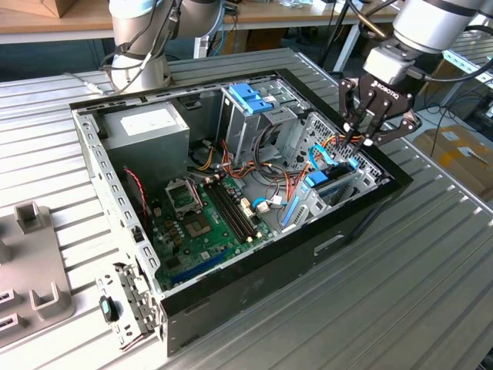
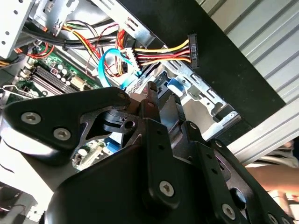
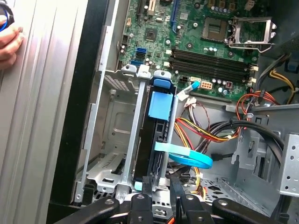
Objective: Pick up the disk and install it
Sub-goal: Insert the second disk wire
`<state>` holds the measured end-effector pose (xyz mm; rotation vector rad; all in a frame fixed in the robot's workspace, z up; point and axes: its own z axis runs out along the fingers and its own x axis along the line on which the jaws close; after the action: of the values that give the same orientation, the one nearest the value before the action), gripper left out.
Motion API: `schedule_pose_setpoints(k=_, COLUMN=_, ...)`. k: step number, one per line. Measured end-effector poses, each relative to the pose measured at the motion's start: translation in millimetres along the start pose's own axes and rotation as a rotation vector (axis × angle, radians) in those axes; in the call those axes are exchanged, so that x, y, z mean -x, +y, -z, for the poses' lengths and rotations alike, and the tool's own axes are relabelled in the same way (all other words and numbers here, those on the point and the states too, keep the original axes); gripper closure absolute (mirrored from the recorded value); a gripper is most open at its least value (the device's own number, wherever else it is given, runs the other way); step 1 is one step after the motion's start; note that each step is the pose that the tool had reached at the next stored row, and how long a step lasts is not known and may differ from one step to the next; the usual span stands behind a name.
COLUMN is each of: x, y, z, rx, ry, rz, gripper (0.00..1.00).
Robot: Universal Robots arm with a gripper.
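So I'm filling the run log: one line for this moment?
gripper: over the drive bay | disk: standing on edge in bay | computer case: open

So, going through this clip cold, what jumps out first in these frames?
The open computer case on the ribbed metal table, its green motherboard bared. At the case's corner on the exterior view's right, the gripper reaches down over the drive bay. In the first wrist view the disk stands on edge in that bay's metal rails, a thin blue cable crossing it.
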<state>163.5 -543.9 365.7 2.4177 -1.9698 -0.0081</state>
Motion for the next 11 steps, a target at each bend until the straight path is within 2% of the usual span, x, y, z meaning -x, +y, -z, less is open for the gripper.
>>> schedule_pose_setpoints(k=6, x=-0.3, y=-1.9, z=0.0, rx=-0.0007, ry=0.0013, rz=0.068, gripper=0.70)
schedule_pose_setpoints(k=11, x=-0.3, y=-2.9, z=0.8, rx=-0.0010, ry=0.0019, rz=0.098, gripper=0.70)
